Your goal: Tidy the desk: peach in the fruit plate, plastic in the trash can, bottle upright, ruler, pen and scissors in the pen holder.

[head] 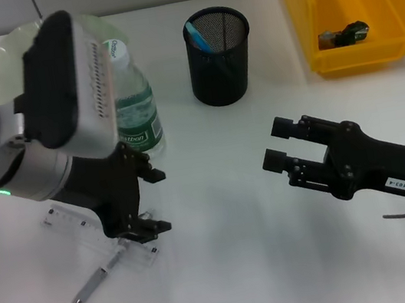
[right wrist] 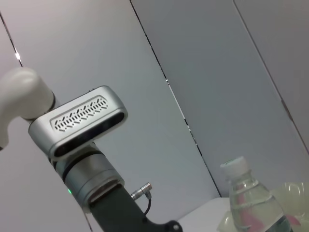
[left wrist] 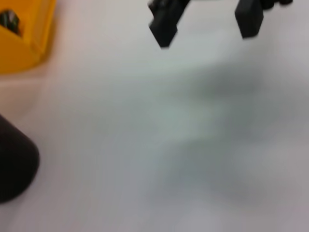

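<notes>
The round mesh pen holder (head: 220, 55) is black, with something light blue inside; the open plastic bin (head: 352, 2) is bright yellow. The clear plastic bottle (head: 134, 101) has a white cap and a green label; the transparent flat ruler (head: 95, 231) shows fine dark marks; the slim pen (head: 94, 281) is silver-grey.

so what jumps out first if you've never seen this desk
The left gripper, jaws open, hangs over a clear ruler and a pen at the desk's front left. The yellow bin glows at the back right, and the open right gripper hovers mid-desk.
</notes>
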You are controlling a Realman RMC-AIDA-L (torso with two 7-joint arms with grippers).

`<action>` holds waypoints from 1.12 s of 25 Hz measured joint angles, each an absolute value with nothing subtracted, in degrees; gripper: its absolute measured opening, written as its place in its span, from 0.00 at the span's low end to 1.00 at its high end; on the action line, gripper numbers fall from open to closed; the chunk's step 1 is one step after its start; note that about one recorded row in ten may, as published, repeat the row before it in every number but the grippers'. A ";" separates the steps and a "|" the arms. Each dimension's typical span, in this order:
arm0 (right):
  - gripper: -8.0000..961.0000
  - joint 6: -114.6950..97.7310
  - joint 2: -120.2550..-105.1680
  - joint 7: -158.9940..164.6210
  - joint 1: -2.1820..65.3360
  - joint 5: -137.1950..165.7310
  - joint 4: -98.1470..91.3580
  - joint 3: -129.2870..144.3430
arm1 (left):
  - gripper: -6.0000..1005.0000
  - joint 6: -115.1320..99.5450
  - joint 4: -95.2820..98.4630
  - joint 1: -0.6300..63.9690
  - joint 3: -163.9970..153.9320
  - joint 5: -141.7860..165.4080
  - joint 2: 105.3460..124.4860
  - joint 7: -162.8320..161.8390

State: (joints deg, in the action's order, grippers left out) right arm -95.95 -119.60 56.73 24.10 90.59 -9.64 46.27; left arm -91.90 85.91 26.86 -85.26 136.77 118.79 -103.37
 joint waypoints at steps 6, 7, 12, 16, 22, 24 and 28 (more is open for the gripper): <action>0.71 -95.87 -119.56 56.60 24.51 90.42 -9.93 46.15 | 0.69 -95.08 87.37 28.39 -88.72 140.69 118.85 -107.32; 0.71 -95.85 -119.55 56.49 24.63 90.42 -9.94 46.14 | 0.69 -95.73 87.63 28.50 -88.73 140.73 118.84 -107.55; 0.71 -95.77 -119.43 56.71 25.48 90.42 -9.97 45.74 | 0.69 -96.52 88.16 28.85 -90.12 141.86 118.82 -108.40; 0.71 -95.14 -119.36 58.83 26.07 90.42 -9.99 45.71 | 0.69 -96.20 87.00 29.64 -92.11 143.54 118.82 -109.05; 0.71 -93.81 -119.40 59.02 26.54 90.42 -9.98 45.63 | 0.69 -95.21 84.14 30.69 -93.12 144.00 118.83 -108.70; 0.71 -93.71 -119.45 59.03 26.75 90.26 -9.96 45.62 | 0.69 -94.98 83.66 30.93 -93.27 144.25 118.82 -108.67; 0.71 -93.59 -119.46 59.05 27.07 89.75 -9.82 45.61 | 0.68 -94.73 82.52 31.51 -93.72 144.46 118.84 -108.63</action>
State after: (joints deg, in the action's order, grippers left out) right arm -93.59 -119.46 59.05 27.07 89.75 -9.82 45.61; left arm -94.73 82.52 31.51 -93.72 144.46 118.84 -108.63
